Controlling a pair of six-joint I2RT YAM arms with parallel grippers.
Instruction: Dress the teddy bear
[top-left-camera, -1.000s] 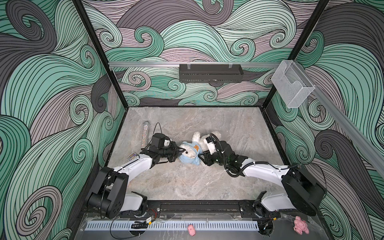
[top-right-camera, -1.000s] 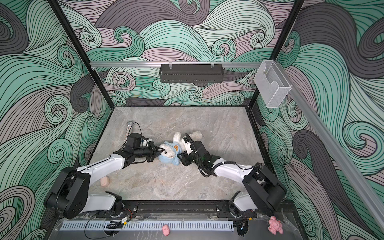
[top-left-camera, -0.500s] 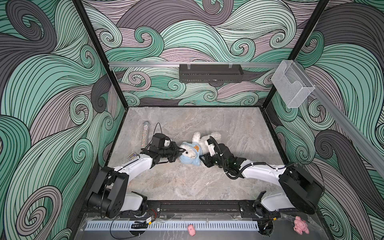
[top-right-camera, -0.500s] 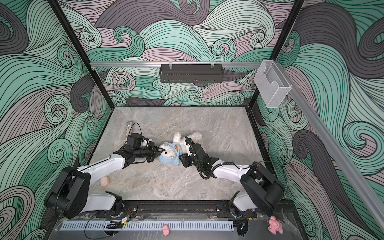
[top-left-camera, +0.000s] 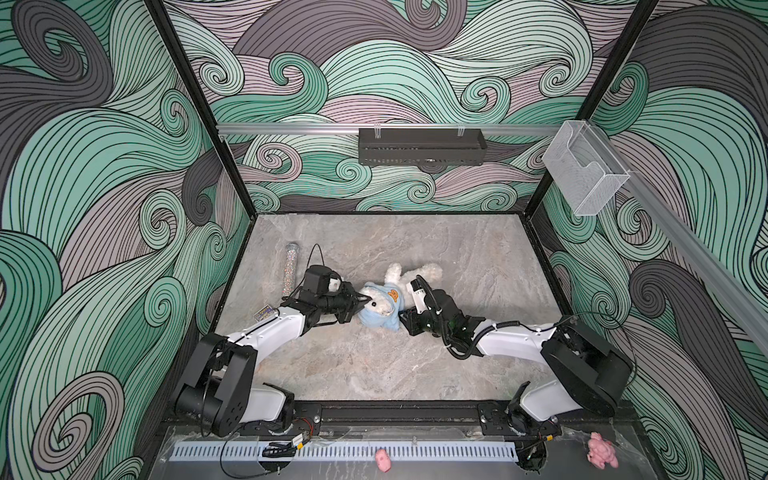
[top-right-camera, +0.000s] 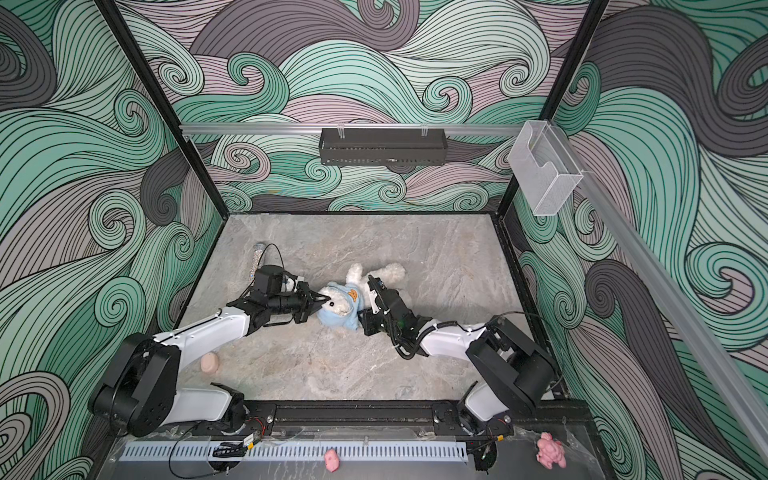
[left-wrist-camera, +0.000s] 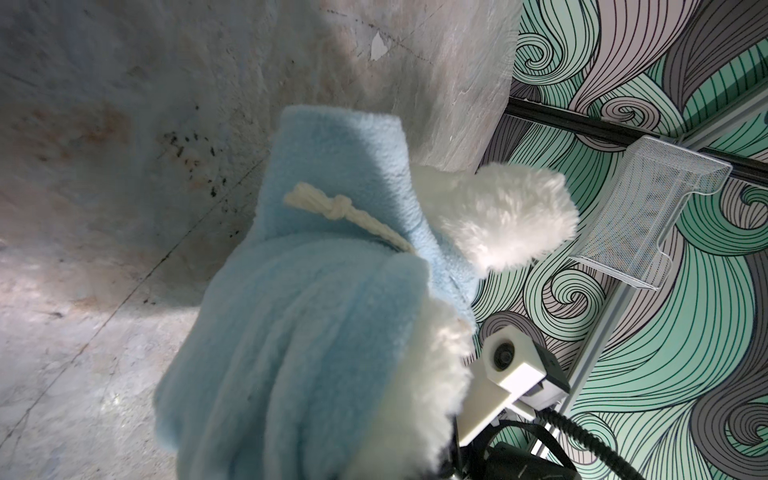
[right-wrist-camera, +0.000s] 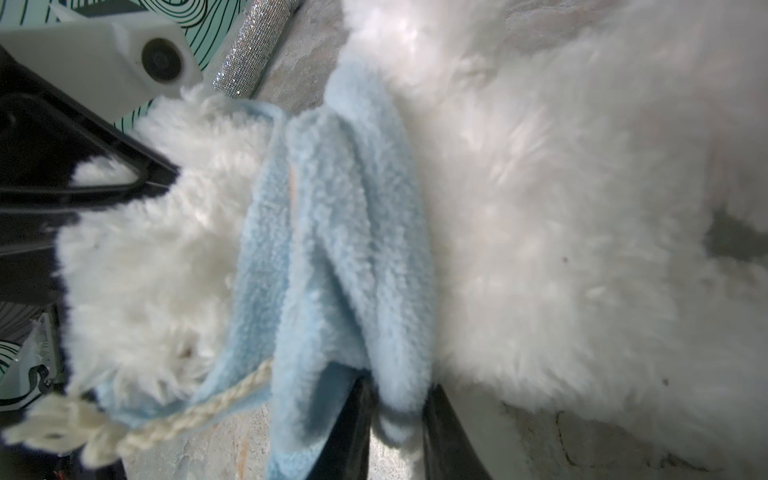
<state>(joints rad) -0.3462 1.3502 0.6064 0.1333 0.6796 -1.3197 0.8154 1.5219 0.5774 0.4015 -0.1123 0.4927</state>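
Two grippers meet at a half-dressed teddy bear (top-left-camera: 380, 306) lying at the centre of a stone-patterned table (top-left-camera: 374, 365). In its own wrist view, the right gripper (right-wrist-camera: 395, 401) has both black jaws closed on a fold of a pale blue fleece hoodie (right-wrist-camera: 332, 232). In a top view it sits at the bear's 4 o'clock side. The left gripper (top-left-camera: 360, 298) is clenched tight against the bear's head, at 9 o'clock. Whether it pinches fur or the hood's edge cannot be told. The bear lies with its head toward 7 o'clock and its bare white legs toward 1 o'clock. The hoodie wraps the head and shoulders in bunched folds, with an orange patch showing and a cream drawstring (left-wrist-camera: 345, 212) hanging loose. Belly and legs are uncovered. Dressing looks about midway: the garment is over the head, but the hem needs drawing down the body, and whether the arms sit in the sleeves is unclear. A glittery tube (top-left-camera: 291, 266) lies at 10 o'clock, well apart.
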